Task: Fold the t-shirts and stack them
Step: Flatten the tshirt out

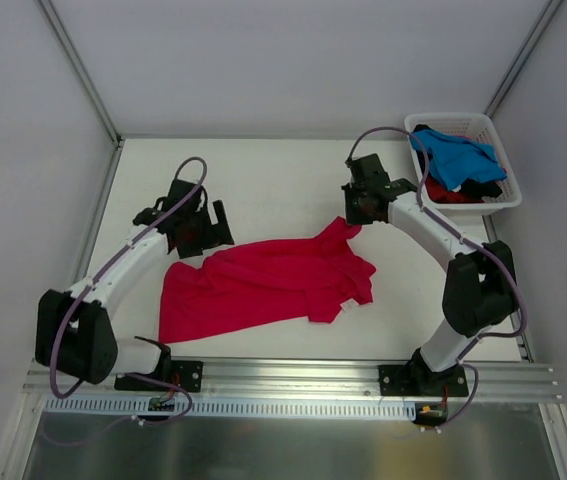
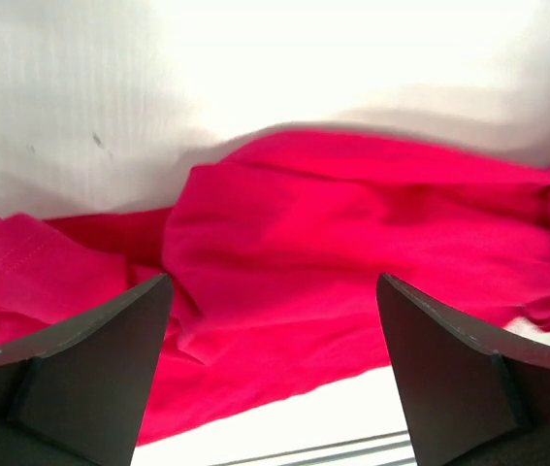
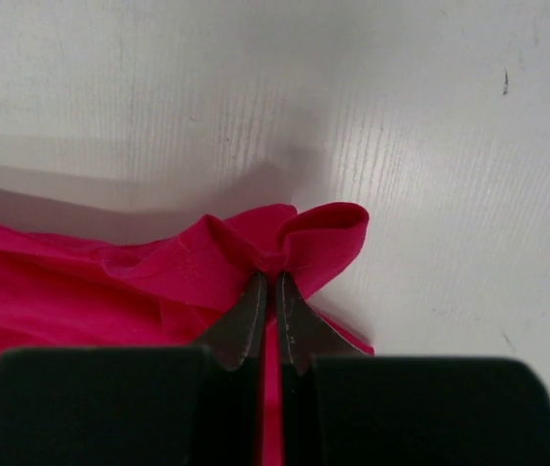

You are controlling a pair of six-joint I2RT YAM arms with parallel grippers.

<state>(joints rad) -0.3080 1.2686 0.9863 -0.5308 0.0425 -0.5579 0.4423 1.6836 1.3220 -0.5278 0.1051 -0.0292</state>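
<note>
Top external view: the crimson t-shirt lies rumpled and creased in the middle of the table, its sleeves hard to make out. The right jaws clench a bunched fold at its far corner. The left jaws stand released, spread above its other end. A blue t-shirt hides most of the dark and red cloth in the white slatted basket. The table is matte white, faintly grained, between pale walls.

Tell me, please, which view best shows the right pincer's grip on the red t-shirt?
Right wrist view: the right pincer is shut on a fold of the red t-shirt. The top view hides the pinch; the left wrist view shows only cloth.
</note>
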